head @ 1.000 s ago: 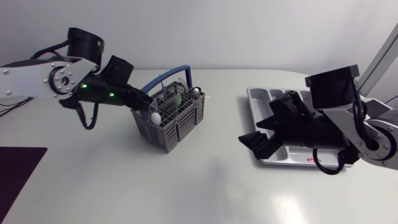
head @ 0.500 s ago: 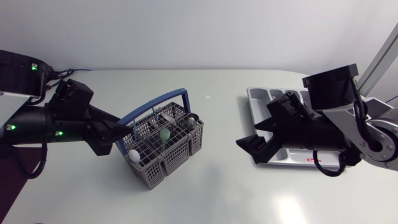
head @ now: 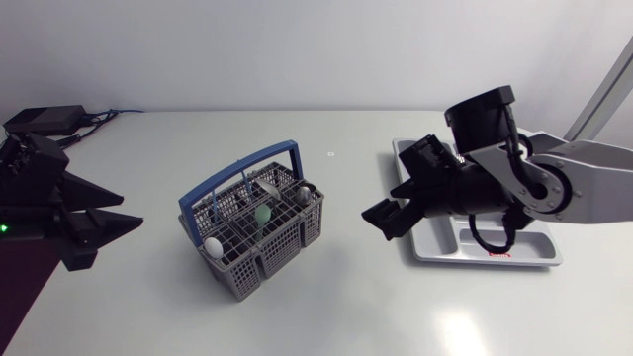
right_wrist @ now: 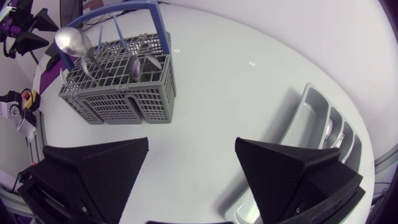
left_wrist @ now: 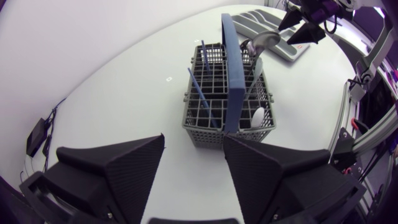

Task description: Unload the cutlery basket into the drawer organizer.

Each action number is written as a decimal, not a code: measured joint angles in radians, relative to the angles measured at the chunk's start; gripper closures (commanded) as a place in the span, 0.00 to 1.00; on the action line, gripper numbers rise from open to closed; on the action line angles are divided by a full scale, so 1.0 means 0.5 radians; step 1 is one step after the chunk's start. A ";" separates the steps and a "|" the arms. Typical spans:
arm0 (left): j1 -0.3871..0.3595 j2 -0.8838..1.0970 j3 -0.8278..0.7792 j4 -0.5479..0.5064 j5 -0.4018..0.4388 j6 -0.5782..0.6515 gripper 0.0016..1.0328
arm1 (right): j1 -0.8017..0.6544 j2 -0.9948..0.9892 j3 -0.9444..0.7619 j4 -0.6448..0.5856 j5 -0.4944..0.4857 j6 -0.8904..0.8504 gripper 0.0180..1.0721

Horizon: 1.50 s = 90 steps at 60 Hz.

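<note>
Head view, left gripper [head: 132, 212]: at the end of my left arm, well above the table [head: 326, 307]; fingers apart, nothing between them
Head view, cutlery basket [head: 262, 247]: ahead of the left gripper, well apart from its tips; grey mesh with a blue handle [head: 240, 170] arched over it; it stands between my two grippers
Head view, basket load: a metal spoon [head: 307, 195], a green piece [head: 262, 212] and a white rounded piece [head: 214, 244] stand in the compartments
Head view, right gripper [head: 381, 201]: fingers spread and empty; pointed toward the basket, near it, not touching
Head view, drawer organizer [head: 495, 247]: grey tray under and behind the right gripper; my right arm covers much of it
Left wrist view, left gripper [left_wrist: 194, 140]: wedges wide apart; only bare table between them
Left wrist view, cutlery basket [left_wrist: 211, 134]: straight ahead, past the fingertips with a strip of table between; handle [left_wrist: 233, 74] runs away from the gripper; thin blue sticks [left_wrist: 202, 93] lean in the near compartments; spoon [left_wrist: 264, 40] rises at the far side
Left wrist view, drawer organizer [left_wrist: 264, 17]: beyond the basket
Right wrist view, right gripper [right_wrist: 192, 142]: fingers well apart, holding nothing
Right wrist view, cutlery basket [right_wrist: 118, 93]: ahead and off to one side; spoon [right_wrist: 69, 40] stands above its rim
Right wrist view, drawer organizer [right_wrist: 323, 124]: just beside the other finger; divided compartments show; contents I cannot tell
</note>
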 measured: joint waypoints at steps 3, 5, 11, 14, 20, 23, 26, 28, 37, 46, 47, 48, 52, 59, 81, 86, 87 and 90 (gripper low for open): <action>0.027 0.036 -0.025 0.008 0.011 0.064 0.65 | -0.002 0.054 0.032 0.019 0.000 0.000 0.05; 0.040 0.085 -0.059 0.032 0.030 0.107 0.69 | -0.003 0.112 0.071 0.026 0.000 0.001 0.05; 0.040 0.217 -0.151 0.141 0.044 0.156 0.79 | -0.002 0.242 0.164 0.033 0.000 0.017 0.14; 0.037 0.280 -0.203 0.207 0.045 0.160 0.83 | -0.002 0.309 0.214 0.035 0.000 0.039 0.22; 0.011 0.402 -0.263 0.317 0.047 0.163 0.94 | 0.002 0.424 0.288 0.101 -0.001 0.075 0.50; -0.015 0.453 -0.273 0.365 0.050 0.163 0.94 | 0.008 0.481 0.330 0.136 -0.002 0.097 0.66; -0.047 0.506 -0.276 0.425 0.050 0.159 0.94 | 0.014 0.539 0.379 0.144 -0.011 0.105 0.70; -0.063 0.533 -0.276 0.459 0.051 0.153 0.94 | 0.024 0.586 0.418 0.152 -0.025 0.112 0.70; -0.150 0.654 -0.276 0.596 0.051 0.122 0.94 | 0.072 0.789 0.582 0.177 -0.039 0.151 0.71; -0.204 0.816 -0.276 0.755 0.052 0.046 0.94 | 0.112 0.951 0.702 0.196 -0.107 0.196 0.71; -0.210 0.833 -0.275 0.768 0.050 0.037 0.94 | 0.115 0.963 0.712 0.196 -0.119 0.198 0.71; -0.214 0.851 -0.274 0.776 0.053 0.032 0.94 | 0.115 0.974 0.720 0.192 -0.132 0.203 0.71; -0.230 0.916 -0.249 0.842 0.055 -0.014 0.94 | 0.117 0.986 0.733 0.190 -0.160 0.211 0.71; -0.301 1.059 -0.204 0.926 0.040 -0.092 0.94 | 0.116 0.977 0.732 0.182 -0.204 0.218 0.71; -0.519 1.518 0.245 1.022 -0.114 -0.321 0.94 | 0.058 0.721 0.510 0.062 -0.154 0.224 0.71; -0.591 1.588 0.327 1.051 -0.159 -0.351 0.94 | 0.033 0.645 0.426 0.049 -0.131 0.225 0.71; -0.607 1.603 0.343 1.057 -0.165 -0.354 0.94 | 0.028 0.629 0.407 0.049 -0.127 0.224 0.71; -0.641 1.644 0.383 1.071 -0.177 -0.379 0.94 | 0.018 0.581 0.358 0.050 -0.107 0.224 0.71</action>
